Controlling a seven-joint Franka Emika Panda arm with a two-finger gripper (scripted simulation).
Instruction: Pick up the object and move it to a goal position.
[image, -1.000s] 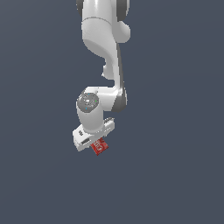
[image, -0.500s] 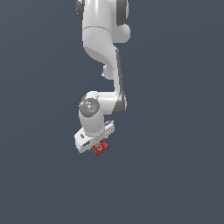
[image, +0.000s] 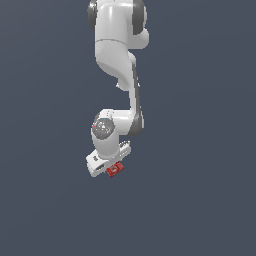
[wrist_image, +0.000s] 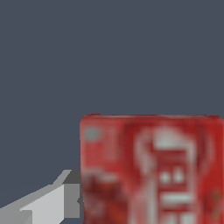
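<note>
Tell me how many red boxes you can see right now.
1. The red box sits at the gripper, between its fingers; it fills much of the wrist view. None other shows.

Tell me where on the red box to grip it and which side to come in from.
Grip the red box across its width, one finger on each narrow side edge, coming in over the broad printed face. It is flat and much smaller than the pincer, so its width probably fits the jaws. In the wrist view, the printed face is turned to the camera and a grey finger is at the left side edge, which suggests this hold.
</note>
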